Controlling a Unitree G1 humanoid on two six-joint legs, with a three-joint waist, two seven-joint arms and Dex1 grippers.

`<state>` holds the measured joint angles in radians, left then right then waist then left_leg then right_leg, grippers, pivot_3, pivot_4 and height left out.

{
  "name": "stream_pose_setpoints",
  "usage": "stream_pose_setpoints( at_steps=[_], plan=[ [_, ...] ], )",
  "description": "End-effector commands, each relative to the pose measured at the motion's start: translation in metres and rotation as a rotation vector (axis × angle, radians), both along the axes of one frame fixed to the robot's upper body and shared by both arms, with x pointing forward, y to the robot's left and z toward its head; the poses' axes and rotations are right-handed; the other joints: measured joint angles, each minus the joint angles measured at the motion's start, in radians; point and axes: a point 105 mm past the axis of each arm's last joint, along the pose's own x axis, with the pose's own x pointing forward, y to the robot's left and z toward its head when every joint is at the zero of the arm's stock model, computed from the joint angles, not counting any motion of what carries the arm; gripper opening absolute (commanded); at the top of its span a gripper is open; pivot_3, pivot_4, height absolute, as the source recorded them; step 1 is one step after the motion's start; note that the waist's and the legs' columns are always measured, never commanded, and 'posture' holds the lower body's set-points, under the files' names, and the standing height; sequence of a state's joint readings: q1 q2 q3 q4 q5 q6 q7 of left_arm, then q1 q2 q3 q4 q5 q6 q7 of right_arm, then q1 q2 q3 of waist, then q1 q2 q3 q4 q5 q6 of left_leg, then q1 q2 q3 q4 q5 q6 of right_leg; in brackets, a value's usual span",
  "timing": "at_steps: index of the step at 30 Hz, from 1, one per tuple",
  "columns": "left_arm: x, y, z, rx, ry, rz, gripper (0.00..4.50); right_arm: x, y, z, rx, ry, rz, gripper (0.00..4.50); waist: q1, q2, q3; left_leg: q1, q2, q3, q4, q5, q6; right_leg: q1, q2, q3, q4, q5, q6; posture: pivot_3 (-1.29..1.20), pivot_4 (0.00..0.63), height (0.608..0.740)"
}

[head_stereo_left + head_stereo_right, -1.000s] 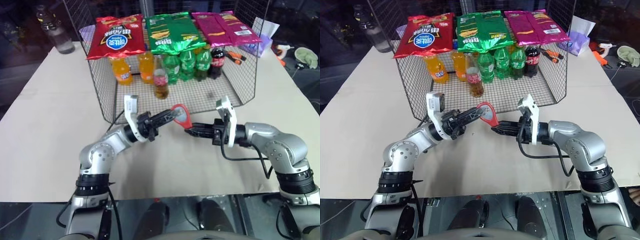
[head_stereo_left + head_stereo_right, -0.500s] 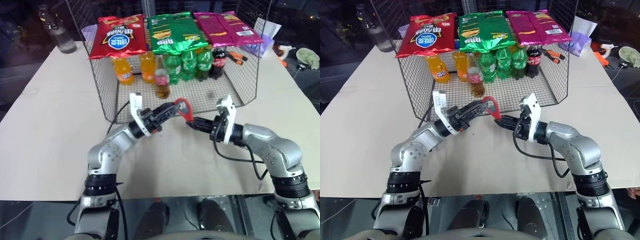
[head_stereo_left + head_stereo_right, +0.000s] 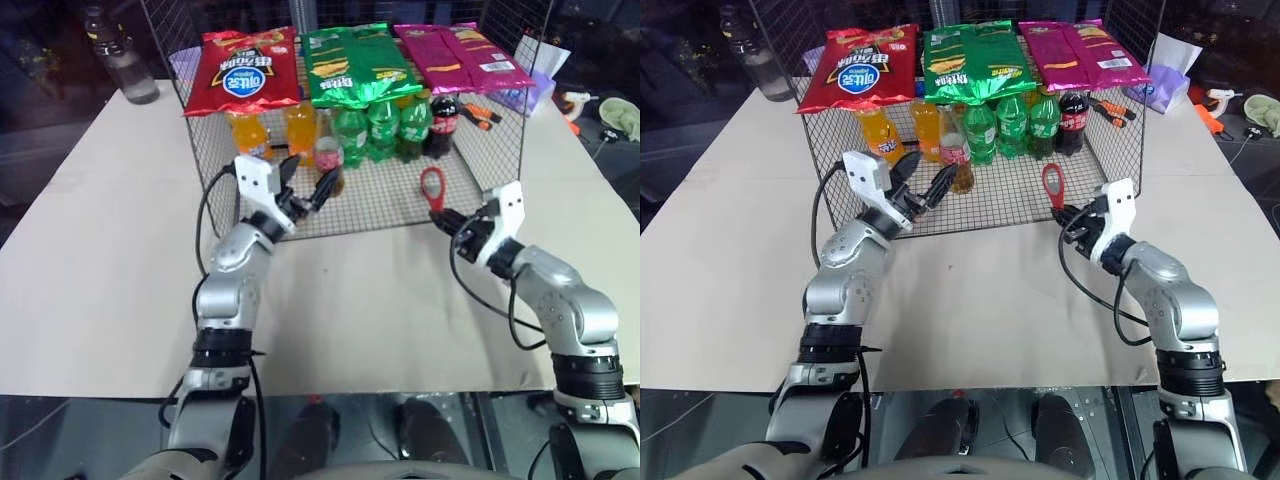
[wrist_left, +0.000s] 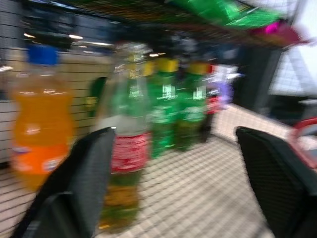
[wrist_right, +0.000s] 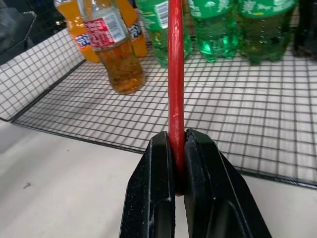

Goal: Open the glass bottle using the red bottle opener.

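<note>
The glass bottle (image 3: pixel 327 160) stands upright on the mesh floor of a wire cage, amber drink inside and a red-and-white label round it. My left gripper (image 3: pixel 305 183) is open at the cage's front, its fingers spread just short of the bottle. In the left wrist view the glass bottle (image 4: pixel 126 148) stands beyond one of the fingers (image 4: pixel 84 183), apart from it. My right gripper (image 3: pixel 447 217) is shut on the handle of the red bottle opener (image 3: pixel 432 188), ring head up, at the cage's front right. In the right wrist view the red bottle opener (image 5: pixel 175 74) rises edge-on from the shut gripper (image 5: pixel 177 139).
The wire cage (image 3: pixel 400 200) holds orange soda bottles (image 3: pixel 247 132), green soda bottles (image 3: pixel 375 125) and a dark cola bottle (image 3: pixel 442 120). Chip bags (image 3: pixel 243 70) lie on its top. A water bottle (image 3: pixel 120 65) stands at the table's back left. Beige table (image 3: pixel 380 310) lies in front.
My left gripper let go of the opener, opened and reached forward toward the glass bottle. My right gripper carried the opener off to the right, now standing upright.
</note>
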<state>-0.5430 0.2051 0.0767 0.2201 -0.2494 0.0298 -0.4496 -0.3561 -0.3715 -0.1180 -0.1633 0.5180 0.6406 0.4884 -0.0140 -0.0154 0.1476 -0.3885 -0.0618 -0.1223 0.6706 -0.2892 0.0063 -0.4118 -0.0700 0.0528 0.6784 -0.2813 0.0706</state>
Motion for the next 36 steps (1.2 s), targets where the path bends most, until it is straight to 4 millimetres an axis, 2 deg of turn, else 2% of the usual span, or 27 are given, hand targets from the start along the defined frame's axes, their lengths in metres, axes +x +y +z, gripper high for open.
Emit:
stream_pose_setpoints(
  at_steps=[1,6,12,15,22,27,36],
  plan=[
    [0.015,-0.01,0.001,0.042,-0.025,0.017,4.07,0.001,0.001,0.011,0.014,-0.057,-0.011,0.0,0.001,0.0,0.0,0.0,0.0,0.0,0.0,0.0,0.0,0.0,0.0,0.0,0.0,0.0,0.0,0.0,0.15,0.74],
    [0.037,-0.021,-0.005,0.063,0.009,0.035,4.07,0.0,0.007,0.011,0.009,-0.063,0.005,0.0,-0.001,0.0,0.0,-0.002,-0.002,-0.001,0.002,0.0,0.0,-0.001,-0.001,-0.001,0.0,0.0,0.0,0.0,0.15,0.74],
    [0.057,-0.023,0.007,0.069,-0.008,0.082,4.07,-0.001,0.01,0.011,0.009,-0.063,0.008,0.0,-0.004,0.0,0.0,-0.005,-0.002,-0.002,0.002,0.0,0.0,-0.003,-0.001,-0.002,0.0,0.0,0.0,0.0,0.15,0.74],
    [0.06,-0.023,0.012,0.057,-0.021,0.074,4.07,-0.002,0.008,0.01,0.003,-0.063,0.002,0.0,-0.006,0.0,0.0,-0.005,-0.002,-0.002,0.002,0.0,0.0,-0.003,-0.001,-0.002,0.0,0.0,0.0,0.0,0.15,0.74],
    [0.061,-0.023,0.007,0.049,-0.014,0.076,4.07,-0.003,0.003,0.008,-0.014,-0.065,-0.019,0.0,-0.006,0.0,0.0,-0.005,-0.003,-0.002,0.002,0.0,0.0,-0.003,-0.001,-0.002,0.0,0.0,0.0,0.0,0.15,0.74],
    [0.064,-0.019,0.004,0.045,0.003,0.108,4.07,-0.003,0.003,0.007,-0.02,-0.066,-0.017,0.0,-0.007,0.0,0.0,-0.005,-0.003,-0.003,0.002,0.0,0.0,-0.003,-0.001,-0.002,0.001,0.0,0.0,0.0,0.15,0.74],
    [0.071,-0.024,0.007,0.089,0.019,0.138,4.07,-0.003,0.008,0.004,-0.028,-0.067,-0.009,0.0,-0.007,0.0,0.0,-0.005,-0.003,-0.003,0.003,0.0,0.0,-0.003,-0.001,-0.003,0.001,0.0,0.0,0.0,0.15,0.74]
  ],
)
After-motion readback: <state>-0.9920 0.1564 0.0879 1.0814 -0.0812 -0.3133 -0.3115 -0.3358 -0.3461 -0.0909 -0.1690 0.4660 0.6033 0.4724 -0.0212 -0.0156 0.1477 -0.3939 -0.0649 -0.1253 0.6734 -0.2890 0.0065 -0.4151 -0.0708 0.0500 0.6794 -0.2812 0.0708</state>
